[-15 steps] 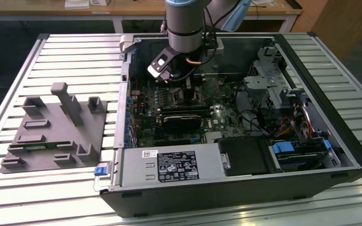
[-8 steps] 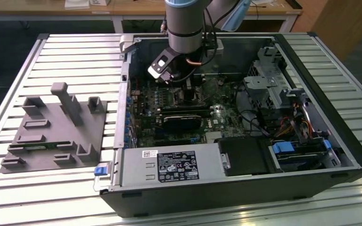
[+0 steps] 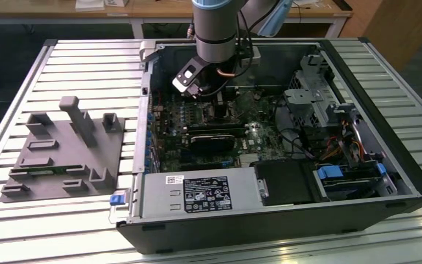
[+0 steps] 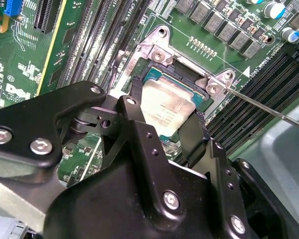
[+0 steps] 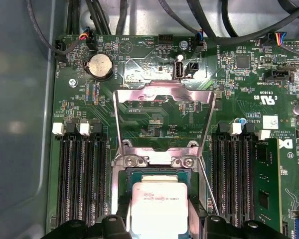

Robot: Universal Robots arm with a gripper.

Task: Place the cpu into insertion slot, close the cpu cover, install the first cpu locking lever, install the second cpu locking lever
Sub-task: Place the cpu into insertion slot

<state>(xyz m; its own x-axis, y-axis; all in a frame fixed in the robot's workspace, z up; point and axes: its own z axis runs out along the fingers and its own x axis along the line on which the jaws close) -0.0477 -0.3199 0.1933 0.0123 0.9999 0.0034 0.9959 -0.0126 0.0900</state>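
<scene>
1. Outwardly, in the exterior view, the arm (image 3: 215, 27) reaches down into an open computer case (image 3: 409, 181) lying on a slatted table (image 3: 86, 66). A grey fixture (image 3: 64, 148) sits on the table well apart from the case, toward the exterior view's left.
2. The gripper (image 4: 168, 113) is low over the green motherboard (image 5: 154, 55), directly at the insertion slot (image 4: 159, 56).
3. Its two black fingers (image 4: 139, 112) are drawn in only as far as the chip's width allows, one against each of two opposite edges of the cpu (image 4: 164, 102), so it has hold of the chip.
4. The cpu lies flat with its pale metal top facing up, within the silver rim of the insertion slot. Teal edging of the cpu itself shows just past the top's far sides in both wrist views. Whether it is fully seated cannot be told.
5. The cpu cover (image 5: 164, 93) stands swung open, hinged at the far side of the slot, and the board is visible through its central window.
6. A thin locking lever (image 4: 269, 107) juts away from one corner of the slot, unlatched.
7. Long black memory slots (image 5: 82, 179) run along both sides of the socket, and a coin cell (image 5: 100, 65) sits beyond the raised cover.
</scene>
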